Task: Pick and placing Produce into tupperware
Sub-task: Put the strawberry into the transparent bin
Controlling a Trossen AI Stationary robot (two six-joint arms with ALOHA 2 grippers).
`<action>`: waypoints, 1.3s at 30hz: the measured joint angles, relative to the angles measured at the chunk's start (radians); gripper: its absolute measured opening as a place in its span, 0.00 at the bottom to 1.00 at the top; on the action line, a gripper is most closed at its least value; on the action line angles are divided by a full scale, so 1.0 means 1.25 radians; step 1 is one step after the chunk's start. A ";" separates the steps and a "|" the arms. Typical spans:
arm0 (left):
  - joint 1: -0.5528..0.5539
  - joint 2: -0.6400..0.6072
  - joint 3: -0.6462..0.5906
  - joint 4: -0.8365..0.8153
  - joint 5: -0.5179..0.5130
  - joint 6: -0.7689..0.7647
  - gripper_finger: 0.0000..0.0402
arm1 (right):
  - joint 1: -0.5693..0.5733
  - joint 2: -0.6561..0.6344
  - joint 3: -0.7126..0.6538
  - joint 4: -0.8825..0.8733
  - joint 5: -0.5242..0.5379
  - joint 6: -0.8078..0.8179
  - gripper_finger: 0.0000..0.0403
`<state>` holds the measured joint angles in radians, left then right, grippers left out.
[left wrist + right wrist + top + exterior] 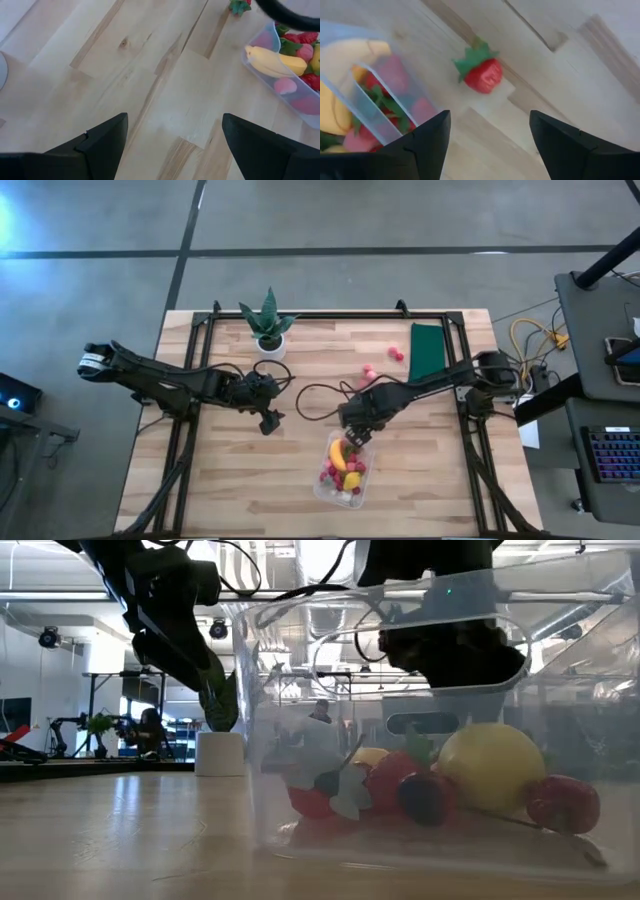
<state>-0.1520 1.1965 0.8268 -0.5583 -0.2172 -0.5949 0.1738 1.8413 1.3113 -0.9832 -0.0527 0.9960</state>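
The clear tupperware (343, 472) stands near the table's near edge. It holds a yellow banana (338, 454), a lemon (490, 766) and several red and pink berries. My right gripper (355, 437) hovers open just beyond the tub's far end. In the right wrist view (490, 140) a red strawberry with a green top (483, 75) lies on the table ahead of its fingers, beside the tub's wall (367, 107). My left gripper (270, 422) is open (172, 145) over bare wood to the left of the tub (280, 80). Several pink and red pieces (368, 370) (397, 352) lie farther back.
A spiky green plant in a white pot (268, 332) stands at the table's far edge, left of centre. A flat dark green rectangle (428, 350) lies at the far right. Black cables (310, 395) trail across the middle. Bare wood spreads on the near left.
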 joint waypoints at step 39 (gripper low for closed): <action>0.000 0.000 -0.002 0.000 0.000 0.000 0.77 | -0.071 0.022 -0.089 0.161 -0.081 -0.215 0.64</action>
<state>-0.1520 1.1965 0.8245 -0.5587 -0.2173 -0.5945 0.0856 1.8690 1.2002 -0.7815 -0.1539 0.7272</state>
